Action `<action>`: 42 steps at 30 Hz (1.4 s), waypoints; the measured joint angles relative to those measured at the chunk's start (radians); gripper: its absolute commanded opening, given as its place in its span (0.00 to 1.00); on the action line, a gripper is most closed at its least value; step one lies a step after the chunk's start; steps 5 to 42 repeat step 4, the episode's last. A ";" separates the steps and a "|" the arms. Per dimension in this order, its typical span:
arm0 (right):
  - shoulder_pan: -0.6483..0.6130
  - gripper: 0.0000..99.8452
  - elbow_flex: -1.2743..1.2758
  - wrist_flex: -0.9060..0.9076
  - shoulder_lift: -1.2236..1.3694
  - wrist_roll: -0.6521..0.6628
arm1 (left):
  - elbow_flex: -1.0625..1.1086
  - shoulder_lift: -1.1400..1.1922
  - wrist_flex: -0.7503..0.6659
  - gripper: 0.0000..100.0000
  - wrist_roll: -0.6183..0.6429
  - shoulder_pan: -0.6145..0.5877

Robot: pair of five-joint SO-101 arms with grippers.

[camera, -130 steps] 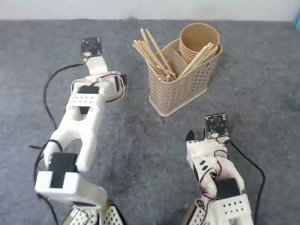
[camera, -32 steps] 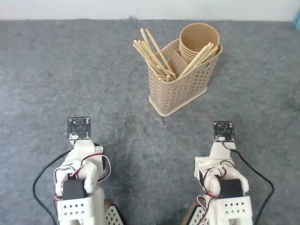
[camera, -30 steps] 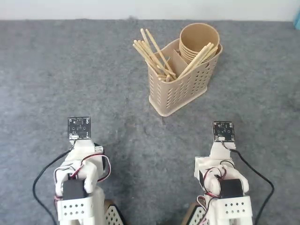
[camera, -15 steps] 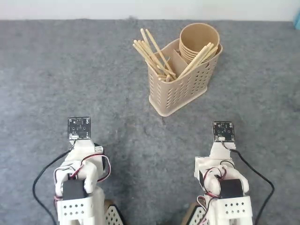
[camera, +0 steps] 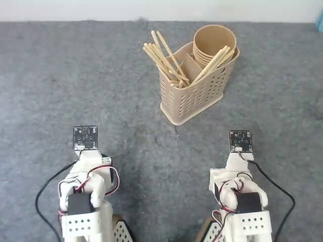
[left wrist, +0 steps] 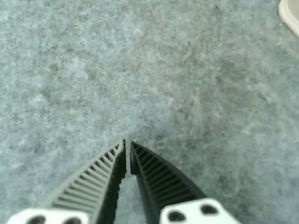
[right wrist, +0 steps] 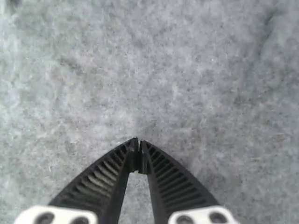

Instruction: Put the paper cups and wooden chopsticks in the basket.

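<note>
A beige perforated basket stands at the back centre of the grey felt. A stack of brown paper cups sits in its right compartment. Several wooden chopsticks lean out of the left compartment, and a few more lie against the cups. Both arms are folded back at the front edge, far from the basket. My left gripper is shut with nothing in it, pointing down at bare felt. My right gripper is likewise shut and empty over the felt.
The folded left arm and right arm sit at the near corners, with loose cables beside them. A corner of the basket base shows in the left wrist view. Grey felt covers the table.
The left arm, stretched out towards the basket 4.3 s ago, has pulled back to the front edge; the right arm has folded back too. Nothing has moved in the last second.
</note>
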 measured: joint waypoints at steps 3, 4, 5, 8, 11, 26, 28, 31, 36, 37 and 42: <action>0.000 0.01 0.000 0.000 0.000 0.000 | 0.000 0.000 0.000 0.01 0.000 0.000; 0.000 0.01 0.000 0.000 0.000 0.000 | 0.000 0.000 0.000 0.01 0.000 0.000; 0.000 0.01 0.000 0.000 0.000 0.000 | 0.000 0.000 0.000 0.01 0.000 0.000; 0.000 0.01 0.000 0.000 0.000 0.000 | 0.000 0.000 0.000 0.01 0.000 0.000; 0.000 0.01 0.000 0.000 0.000 0.000 | 0.000 0.000 0.000 0.01 0.000 0.000; 0.000 0.01 0.000 0.000 0.000 0.000 | 0.000 0.000 0.000 0.01 0.000 0.000; 0.000 0.01 0.000 0.000 0.000 0.000 | 0.000 0.000 0.000 0.01 0.000 0.000; 0.000 0.01 0.000 0.000 0.000 0.000 | 0.000 0.000 0.000 0.01 0.000 0.000; 0.000 0.01 0.000 0.000 0.000 0.000 | 0.000 0.000 0.000 0.01 0.000 0.000; 0.000 0.01 0.000 0.000 0.000 0.000 | 0.000 0.000 0.000 0.01 0.000 0.000; 0.000 0.01 0.000 0.000 0.000 0.000 | 0.000 0.000 0.000 0.01 0.000 0.000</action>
